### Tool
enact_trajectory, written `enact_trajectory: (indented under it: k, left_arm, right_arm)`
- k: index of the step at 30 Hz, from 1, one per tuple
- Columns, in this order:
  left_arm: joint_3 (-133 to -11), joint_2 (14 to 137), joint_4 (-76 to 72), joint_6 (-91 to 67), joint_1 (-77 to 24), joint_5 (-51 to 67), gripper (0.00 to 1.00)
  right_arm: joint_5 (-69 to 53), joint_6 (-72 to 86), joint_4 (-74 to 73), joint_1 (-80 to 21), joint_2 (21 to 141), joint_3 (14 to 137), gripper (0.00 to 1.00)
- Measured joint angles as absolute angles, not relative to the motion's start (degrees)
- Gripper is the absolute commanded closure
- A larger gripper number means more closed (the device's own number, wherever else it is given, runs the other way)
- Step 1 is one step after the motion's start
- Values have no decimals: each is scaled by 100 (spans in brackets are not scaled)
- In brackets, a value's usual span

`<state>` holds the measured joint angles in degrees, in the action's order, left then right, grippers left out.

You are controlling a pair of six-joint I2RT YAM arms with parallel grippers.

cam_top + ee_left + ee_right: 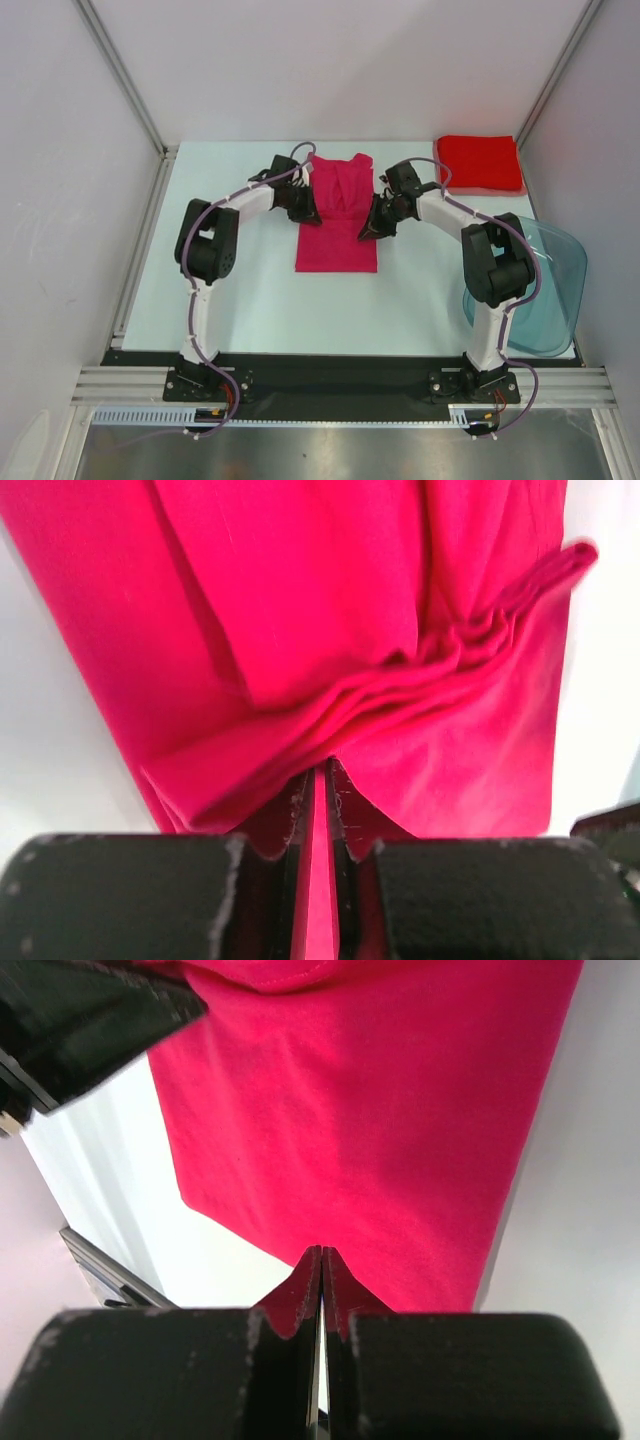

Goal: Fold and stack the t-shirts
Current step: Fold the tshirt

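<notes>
Hands | left hand (306, 210) pinched shut on pink t-shirt (337, 248), right hand shut empty at its right edge

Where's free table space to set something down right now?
Free: near strip below the magenta t-shirt, between left arm and right arm; far-left corner beyond the left arm. Crowded: right side, red t-shirt and tub.

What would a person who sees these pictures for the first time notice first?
First, the pink shirt in the middle of the table, with a gripper at each side: the left gripper pinches a fold of it, and the right gripper is shut at its right edge. Next, the red shirt, folded at the far right corner, and the tub at the near right edge.
</notes>
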<state>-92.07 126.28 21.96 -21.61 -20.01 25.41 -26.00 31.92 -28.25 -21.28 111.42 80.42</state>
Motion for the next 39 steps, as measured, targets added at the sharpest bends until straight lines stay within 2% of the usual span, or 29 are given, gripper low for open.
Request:
enact_trajectory:
  k: [16,22,26,32,39]
  left_arm:
    - [-11052,13502,2858,-1527,-1986,1710,88]
    - [-11120,13290,3234,-1343,-1986,1358,76]
    - [-10532,12348,3214,-1345,-1981,1330,76]
    - [-9013,10707,2541,-1531,-1997,1938,89]
    - [-7902,11131,1800,-2062,-2045,2443,94]
  right_arm:
    - [-2517,3072,-3365,-2132,11142,8394,98]
    - [-2497,2998,-3400,-2099,11076,8381,97]
    - [-2646,3004,-3245,-2106,10951,8077,97]
    - [-2799,3092,-2978,-2209,10927,7577,97]
    - [-2895,3175,-2871,-2259,10903,7481,98]
